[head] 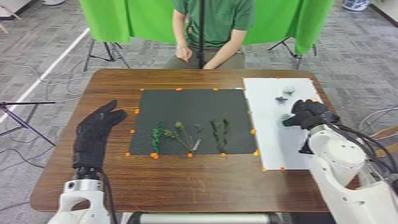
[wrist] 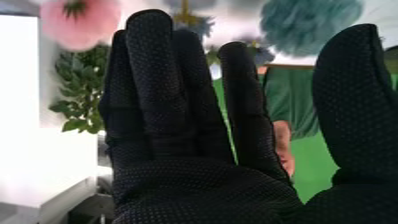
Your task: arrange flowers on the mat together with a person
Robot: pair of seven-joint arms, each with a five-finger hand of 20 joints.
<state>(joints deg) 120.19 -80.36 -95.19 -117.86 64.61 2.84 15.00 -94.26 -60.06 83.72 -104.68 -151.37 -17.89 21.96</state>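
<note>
Stems [head: 157, 136] lie on the dark mat [head: 178, 106], right hand [head: 311, 115] over white mat [head: 274, 130].

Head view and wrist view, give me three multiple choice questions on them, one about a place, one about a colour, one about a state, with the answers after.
1. Where do the green stems lie?
A. On the floor
B. On the dark mat
C. In a vase

2. In the wrist view, what colour is the bloom beside the leaves?
A. Pink
B. Black
C. Yellow

3. How is the right hand?
A. Curled into a fist
B. Pinching a stem
C. Open, with straight fingers

Answers:
1. B, the head view shows them lying flat on it.
2. A, its petals are plainly pink.
3. C, its fingers stand straight in the wrist view.
</note>
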